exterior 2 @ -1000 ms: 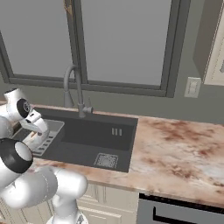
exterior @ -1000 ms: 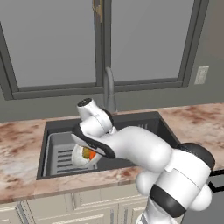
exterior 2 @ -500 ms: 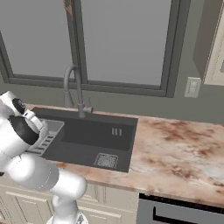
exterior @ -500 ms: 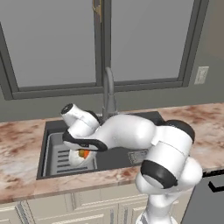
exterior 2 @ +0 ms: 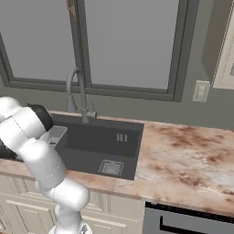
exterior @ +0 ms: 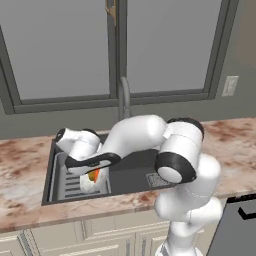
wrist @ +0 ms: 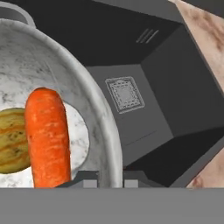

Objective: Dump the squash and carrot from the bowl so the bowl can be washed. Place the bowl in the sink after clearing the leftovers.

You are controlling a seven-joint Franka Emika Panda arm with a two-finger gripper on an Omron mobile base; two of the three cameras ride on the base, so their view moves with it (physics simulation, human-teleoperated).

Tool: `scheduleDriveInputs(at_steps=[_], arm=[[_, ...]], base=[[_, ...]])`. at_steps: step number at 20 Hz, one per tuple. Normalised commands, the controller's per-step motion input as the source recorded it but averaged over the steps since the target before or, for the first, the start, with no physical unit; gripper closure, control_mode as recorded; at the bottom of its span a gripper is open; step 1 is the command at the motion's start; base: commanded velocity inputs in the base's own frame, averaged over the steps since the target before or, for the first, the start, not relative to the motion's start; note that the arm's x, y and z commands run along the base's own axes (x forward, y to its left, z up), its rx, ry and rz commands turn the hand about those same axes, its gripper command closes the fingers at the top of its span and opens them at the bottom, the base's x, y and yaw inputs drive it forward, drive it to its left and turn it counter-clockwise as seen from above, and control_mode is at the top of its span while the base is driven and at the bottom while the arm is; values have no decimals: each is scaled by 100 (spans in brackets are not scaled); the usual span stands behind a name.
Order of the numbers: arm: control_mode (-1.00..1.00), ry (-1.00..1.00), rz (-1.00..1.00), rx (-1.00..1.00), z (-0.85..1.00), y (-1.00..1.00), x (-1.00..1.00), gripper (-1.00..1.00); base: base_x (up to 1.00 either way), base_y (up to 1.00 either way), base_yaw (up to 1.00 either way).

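The pale marbled bowl (wrist: 101,114) is held by its rim, and my gripper (wrist: 109,178) is shut on that rim with one fingertip on each side. Inside it lie the orange carrot (wrist: 47,136) and, to its left, the yellow-green squash (wrist: 10,141). In the left base view the bowl (exterior: 88,184) hangs tilted under my gripper (exterior: 94,163), over the light grey slotted basin (exterior: 67,181), and the carrot (exterior: 93,175) shows in it. The dark sink (exterior: 131,170) lies just to the right, and its drain grate (wrist: 125,94) is seen past the bowl's rim.
The grey gooseneck faucet (exterior 2: 74,90) stands behind the sink (exterior 2: 98,141). Marbled brown counter (exterior 2: 183,155) runs on both sides. My own arm arches over the sink (exterior: 150,135) from the right. A window closes off the back wall.
My wrist has swung left and down while the elbow folded over the sink. The bowl stayed over the slotted basin, still gripped.
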Motion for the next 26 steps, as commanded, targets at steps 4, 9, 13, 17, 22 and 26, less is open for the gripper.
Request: scheduleDriveInputs(at_steps=[4, 9, 13, 17, 22, 26], arm=[[-100, 1, 0, -31, -22, 33, 18, 100], [-100, 3, 0, -19, -7, 21, 16, 100], [-100, 2, 0, -13, 0, 26, 13, 100], [-100, 1, 0, -17, 0, 22, 4, 100], [-100, -6, 0, -20, 2, 28, 1, 100], [-100, -3, 0, -18, 0, 21, 5, 100]], base=[[0, 0, 0], [0, 0, 0], [0, 0, 0], [0, 0, 0], [0, 0, 0], [0, 0, 0]])
